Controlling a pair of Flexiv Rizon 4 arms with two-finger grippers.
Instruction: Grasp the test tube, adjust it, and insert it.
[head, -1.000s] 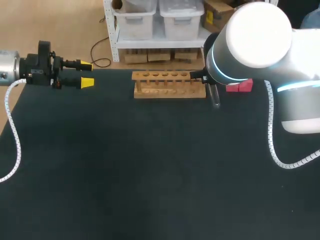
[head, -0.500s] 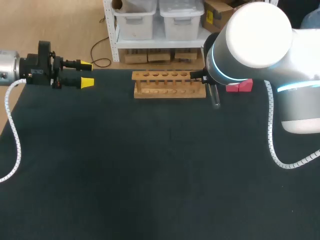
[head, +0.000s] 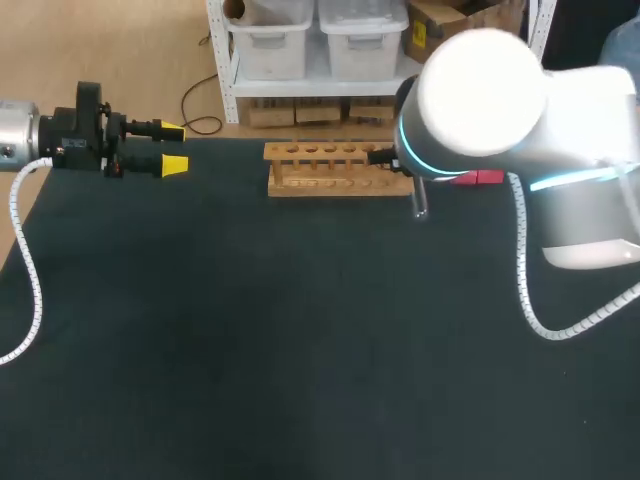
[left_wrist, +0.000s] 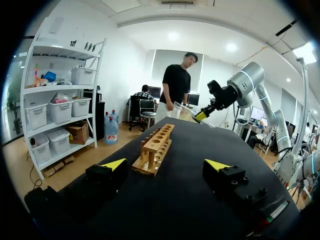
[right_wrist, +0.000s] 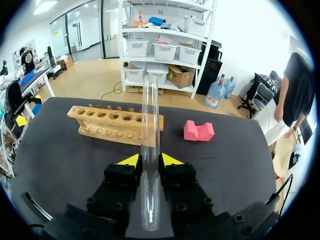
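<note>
R gripper (right_wrist: 150, 160) is pinching the test tube (right_wrist: 149, 125) roughly mid-length. Both yellow tips are on the glass and the tube runs crosswise to the fingers. In the head view the tube pokes out under my right arm (head: 480, 90), upper right of centre, just off the right end of the wooden rack (head: 338, 168). The gripper itself is hidden there. L gripper (head: 172, 148) sits upper left, fingers spread, nothing btwn them.

I'd call this the adjust/approach step, tube not yet over a hole. To do it well:
- Get the tube plumb w/ the closed end down before going over the rack.
- Go for the nearest end hole, shortest move.
- Head cam is blocked by the arm, so centre via the R wrist cam and check tilt via the L wrist cam.
- Descend slowly, no extra squeeze on the glass.
- If the tip catches a hole edge, stop and re-centre.
- Stay clear of the pink block (right_wrist: 198, 131) near that end.
</note>
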